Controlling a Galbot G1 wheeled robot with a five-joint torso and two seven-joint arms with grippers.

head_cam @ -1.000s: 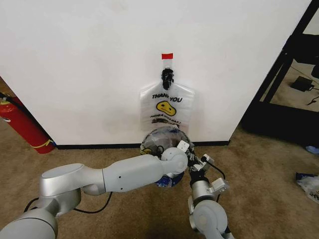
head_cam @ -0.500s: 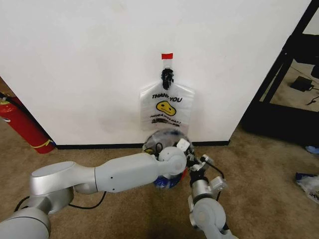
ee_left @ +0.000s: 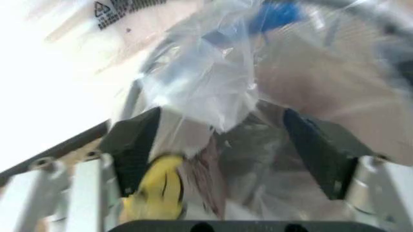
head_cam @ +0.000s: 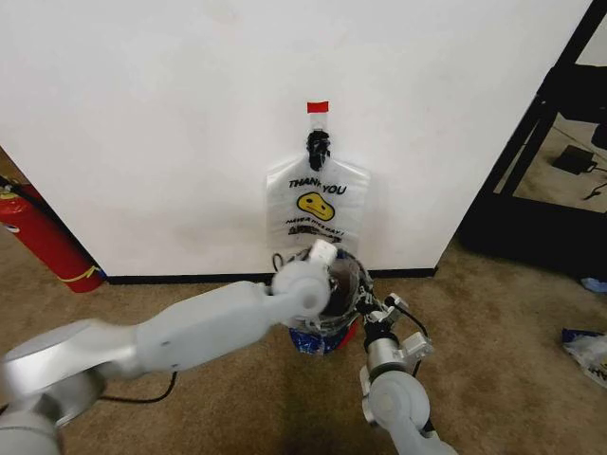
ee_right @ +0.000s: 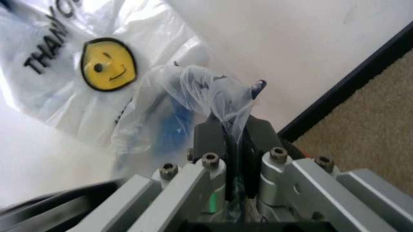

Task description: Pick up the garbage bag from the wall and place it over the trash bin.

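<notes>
The garbage bag [head_cam: 318,334], thin and translucent with blue patches, is draped over the blue and red trash bin [head_cam: 349,282], which stands on the carpet against the wall [head_cam: 171,114]. My left gripper [head_cam: 332,278] reaches across over the bin's mouth. In the left wrist view the left gripper [ee_left: 226,130] is open, its pads wide apart with loose bag film [ee_left: 206,82] between them. My right gripper [head_cam: 366,309] is at the bin's right rim. Seen from the right wrist, the right gripper [ee_right: 233,133] is shut on a bunched fold of the garbage bag [ee_right: 213,94].
A flat bag with the same print [head_cam: 318,204] hangs from the black hook [head_cam: 318,147] under a red tape strip [head_cam: 318,106]. A red fire extinguisher [head_cam: 43,237] leans at the left. A black frame [head_cam: 531,142] stands at the right, with a loose plastic bag [head_cam: 588,351] on the carpet.
My left arm has swung up and forward, bringing its wrist from the bin's near side to over its mouth, closer to the wall. The right gripper has stayed at the rim.
</notes>
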